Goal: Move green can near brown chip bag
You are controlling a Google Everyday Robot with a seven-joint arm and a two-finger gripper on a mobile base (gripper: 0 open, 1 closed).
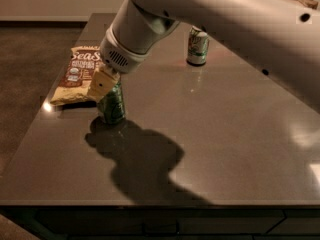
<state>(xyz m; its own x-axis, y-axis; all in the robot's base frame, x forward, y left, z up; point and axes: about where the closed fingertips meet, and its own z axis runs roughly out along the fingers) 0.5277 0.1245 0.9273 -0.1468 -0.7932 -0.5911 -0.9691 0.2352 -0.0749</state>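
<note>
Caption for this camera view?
The tool grips green can beside chip bag; paler can stands farther back on table.

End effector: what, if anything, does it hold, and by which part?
The end effector holds the green can by its top end, beside the brown chip bag.
</note>
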